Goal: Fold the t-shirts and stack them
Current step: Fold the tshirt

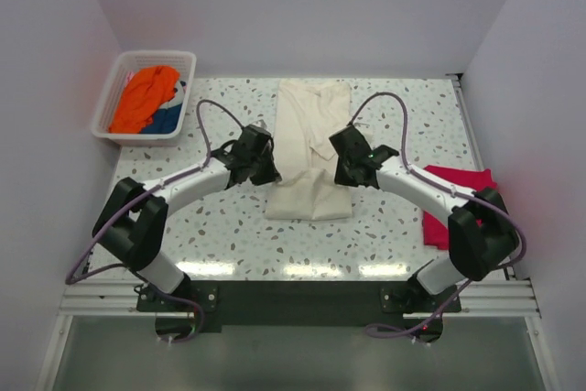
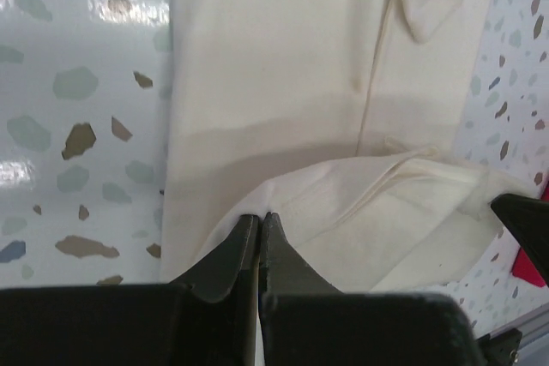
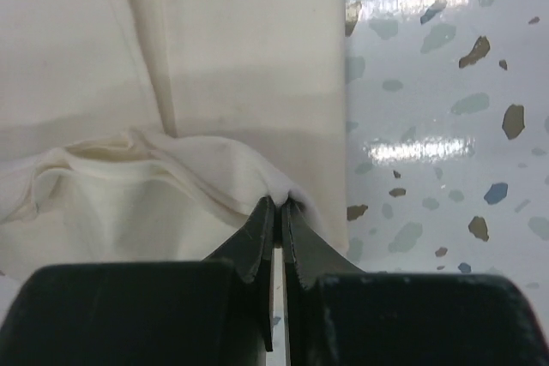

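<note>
Left jaws: closed tight on the left edge of the long cream cotton t-shirt (image 1: 311,125) (image 2: 274,57), thin cloth pinched between the tips. Right jaws: likewise closed on the right edge of the same shirt (image 3: 240,66), with a white fold wrapped over the tips.

Between the two jaws the gripped end bulges up in a loose, open fold, its layers parted. Ahead of both jaws the rest of the shirt lies flat as a narrow strip, its sides turned in, running to the far edge of the speckled terrazzo surface (image 1: 229,235) (image 2: 77,83) (image 3: 429,83). A seam runs lengthwise down the flat part, and a turned-in sleeve corner shows not far ahead of the jaws.

Outward of the left jaws, bare surface. Far out to the left and ahead sits a white slotted plastic basket (image 1: 110,103) holding a crumpled orange garment (image 1: 146,98) on top of a blue one (image 1: 167,121).

Outward of the right jaws and slightly behind them, a folded red garment (image 1: 453,203) lies on the surface, partly covered by the right arm (image 1: 430,191).
</note>
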